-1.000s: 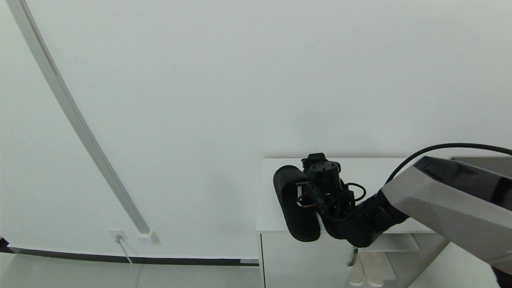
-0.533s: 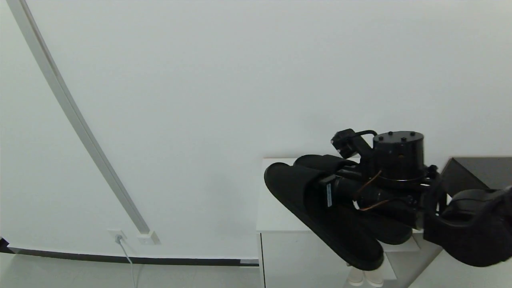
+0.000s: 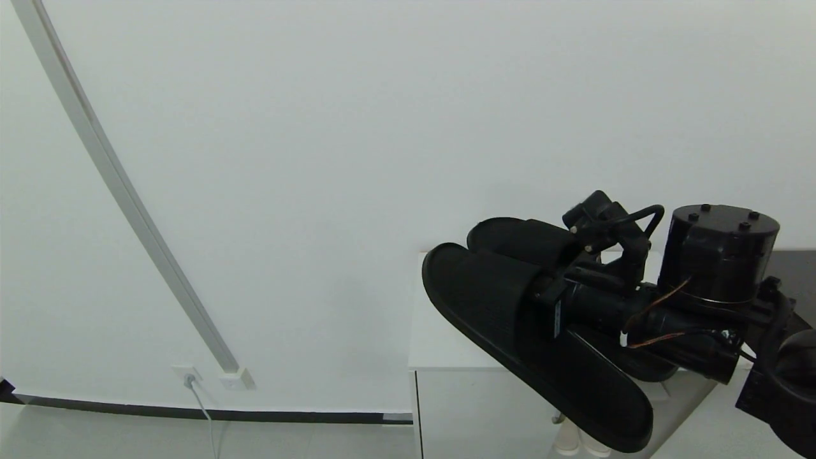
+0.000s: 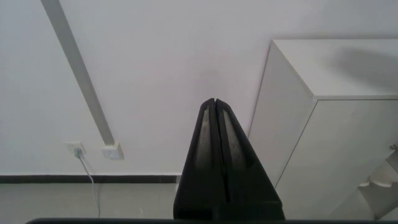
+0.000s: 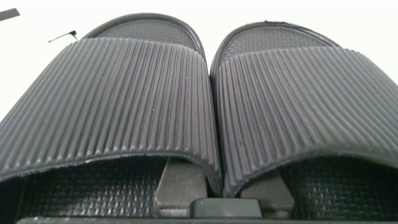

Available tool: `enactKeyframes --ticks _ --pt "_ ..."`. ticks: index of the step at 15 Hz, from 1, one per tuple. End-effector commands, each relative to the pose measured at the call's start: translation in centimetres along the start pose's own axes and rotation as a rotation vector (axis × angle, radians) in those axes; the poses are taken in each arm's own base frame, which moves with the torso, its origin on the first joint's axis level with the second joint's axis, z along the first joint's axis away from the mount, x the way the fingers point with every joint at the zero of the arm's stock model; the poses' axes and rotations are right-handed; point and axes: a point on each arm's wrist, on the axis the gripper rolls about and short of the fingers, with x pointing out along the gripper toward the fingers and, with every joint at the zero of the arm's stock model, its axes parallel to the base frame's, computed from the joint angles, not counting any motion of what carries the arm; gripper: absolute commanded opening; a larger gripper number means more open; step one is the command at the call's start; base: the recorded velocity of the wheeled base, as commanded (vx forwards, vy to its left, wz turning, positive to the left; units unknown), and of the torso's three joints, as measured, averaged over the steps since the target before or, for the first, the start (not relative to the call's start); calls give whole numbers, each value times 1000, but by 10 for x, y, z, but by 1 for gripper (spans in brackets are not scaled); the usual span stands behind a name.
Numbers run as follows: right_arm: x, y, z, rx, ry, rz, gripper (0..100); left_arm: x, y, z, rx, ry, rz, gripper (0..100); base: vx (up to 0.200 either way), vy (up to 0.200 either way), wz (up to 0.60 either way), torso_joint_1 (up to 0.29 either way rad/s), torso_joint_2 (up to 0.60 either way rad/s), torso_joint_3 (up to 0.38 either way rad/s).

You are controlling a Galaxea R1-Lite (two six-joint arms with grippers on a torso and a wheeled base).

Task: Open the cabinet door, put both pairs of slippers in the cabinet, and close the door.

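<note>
A pair of black slippers [image 3: 510, 306] hangs in the air above the front of the white cabinet [image 3: 440, 338], toes pointing left and up. My right gripper [image 3: 551, 296] is shut on them, one finger inside each slipper, pinching the two inner strap edges together. The right wrist view shows both ribbed straps [image 5: 205, 112] side by side over my right gripper [image 5: 217, 183]. Pale slippers [image 3: 577, 444] show low inside the cabinet. My left gripper [image 4: 215, 109] is shut and empty, beside the cabinet [image 4: 336, 68] and facing the wall.
A grey cable duct [image 3: 121, 185] runs diagonally down the white wall to an outlet [image 3: 188, 376] with a cord. Cabinet shelves [image 4: 379, 180] show at its open front. Bare floor lies left of the cabinet.
My right arm has lifted the black slippers off the cabinet top and drawn them up and toward the camera, turning them more level. The left gripper has stayed shut and in place.
</note>
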Motion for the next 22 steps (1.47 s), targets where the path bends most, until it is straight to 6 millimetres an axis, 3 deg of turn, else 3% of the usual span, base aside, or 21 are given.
enactKeyframes --ticks 1,9,18,22 --pt "5 -2 -6 1 18 -1 0 0 0 0 0 2 0 0 0 0 0 0 0 0" --pt "5 -1 -9 5 32 3 0 0 0 0 0 0 0 0 -200 0 0 4 2 2" --pt "0 2 -19 10 68 13 0 0 0 0 0 0 0 0 0 0 0 0 0 0" --pt "-1 2 -22 13 78 13 0 0 0 0 0 2 -1 0 0 -200 0 4 2 1"
